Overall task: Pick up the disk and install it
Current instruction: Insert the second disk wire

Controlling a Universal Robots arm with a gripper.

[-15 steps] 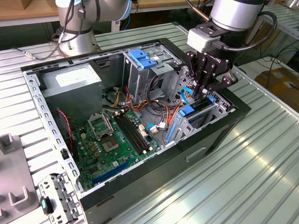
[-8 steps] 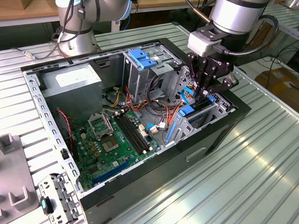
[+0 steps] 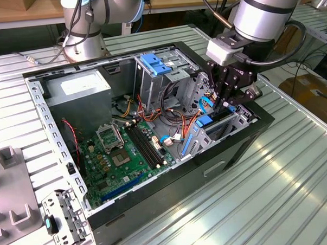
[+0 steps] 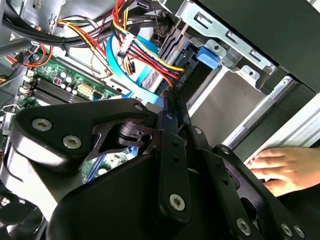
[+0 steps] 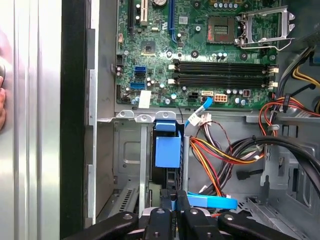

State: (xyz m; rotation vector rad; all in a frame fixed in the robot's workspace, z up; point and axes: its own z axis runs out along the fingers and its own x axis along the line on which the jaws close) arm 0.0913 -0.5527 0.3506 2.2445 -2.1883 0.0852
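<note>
In the exterior view, we see the gripper (image 3: 226, 101) lowered into the open computer case (image 3: 62, 159), at the drive bay on the exterior view's right. The disk (image 3: 207, 125) stands on edge in that bay beneath it, its blue rails showing. We judge the seating step to be in hand.

In the second wrist view, the fingers (image 4: 172, 117) stand pressed close together over the disk's (image 4: 192, 75) dark edge and blue rail; they appear to pinch its upper edge, with no gap visible. A person's hand (image 4: 280, 167) rests on the table top nearby.

In the first wrist view, the disk (image 5: 166, 147) sits in the bay slot, just beside the wire bundle (image 5: 225, 160). For a good seating, we advise a straight push along the slot, rails aligned, wires kept clear.
</note>
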